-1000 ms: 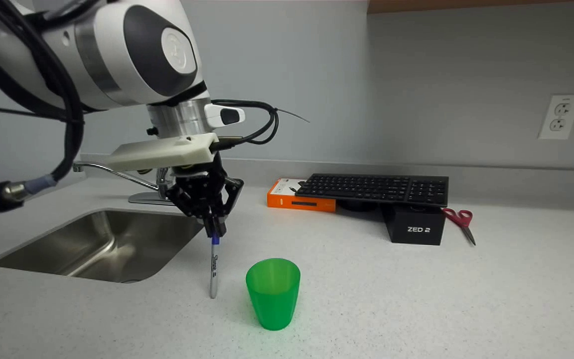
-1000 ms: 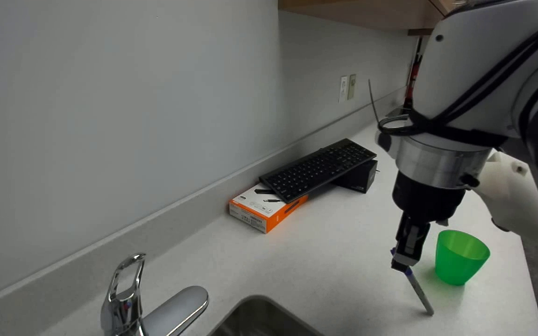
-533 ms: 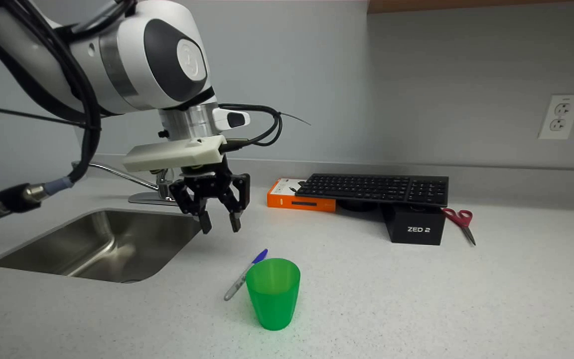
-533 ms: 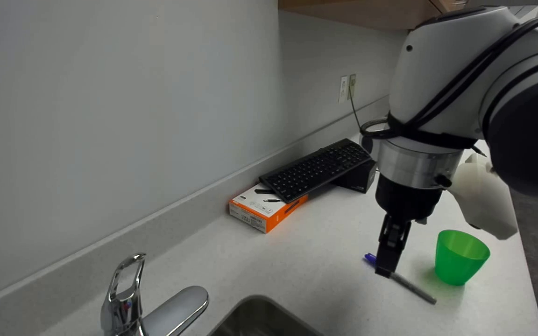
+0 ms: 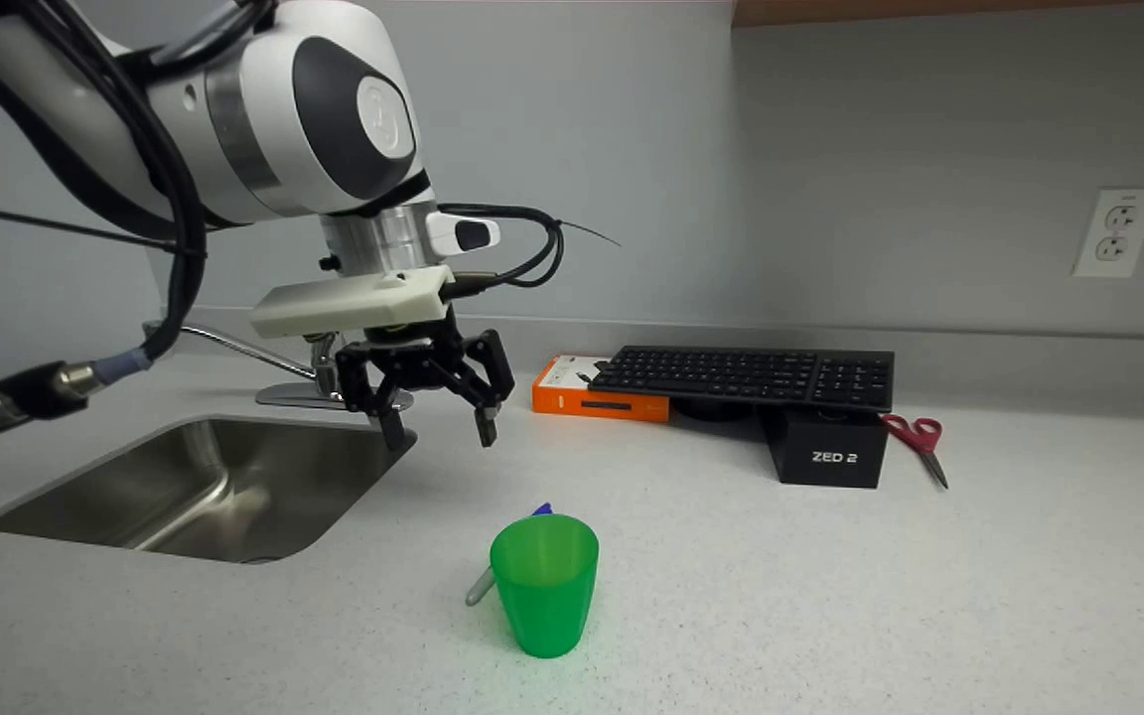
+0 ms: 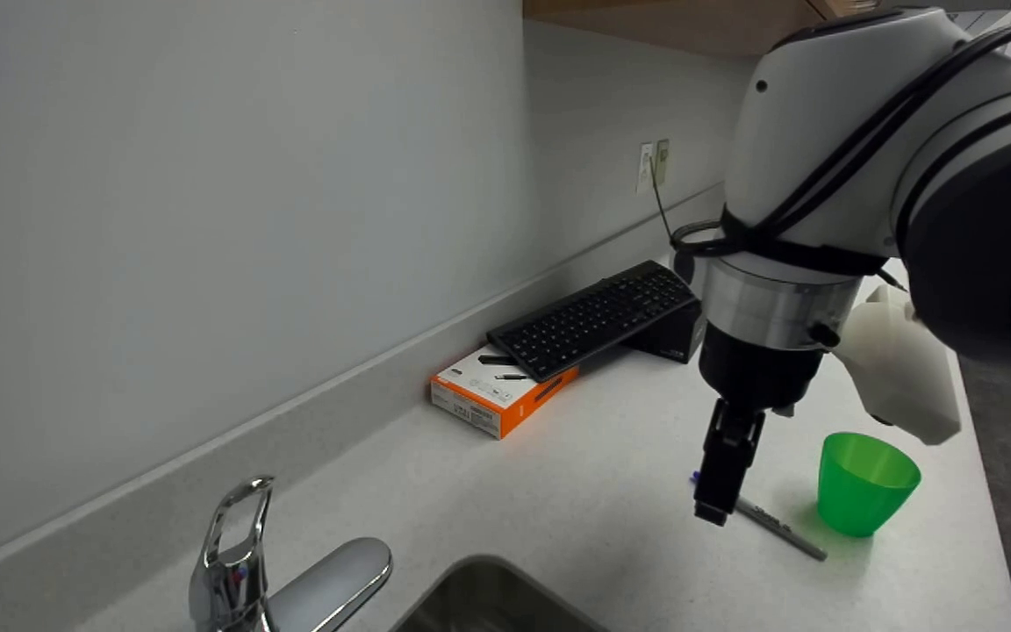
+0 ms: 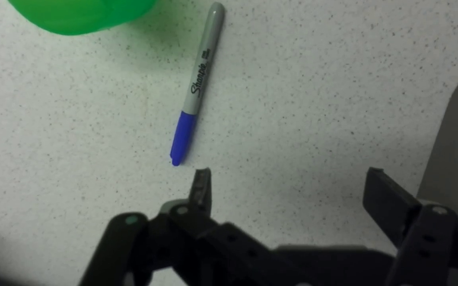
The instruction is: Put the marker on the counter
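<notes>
The marker (image 7: pixel 198 81), grey with a blue-purple cap, lies flat on the pale speckled counter (image 5: pixel 781 596). Close beside it is the green cup (image 7: pixel 82 14). In an exterior view the cup hides the marker's middle, leaving its grey end (image 5: pixel 480 587) and a bit of cap showing. Seen in another exterior view, the marker (image 6: pixel 777 528) is partly behind a finger. My gripper (image 7: pixel 288 171) hovers above the counter, toward the sink from the marker's cap. Its jaws stand wide apart with nothing between them, so it is open.
An inset steel sink (image 5: pixel 205 487) with a faucet (image 6: pixel 238 562) is near the arm. Toward the wall, a black keyboard (image 5: pixel 746 375) rests across an orange-and-white box (image 5: pixel 597 402) and a black box (image 5: pixel 830 452). Red scissors (image 5: pixel 920 442) lie beside them.
A second ago my gripper held the marker upright, cap in its jaws. It opened, the marker dropped flat and shifted toward the cup, and my gripper rose slightly.
</notes>
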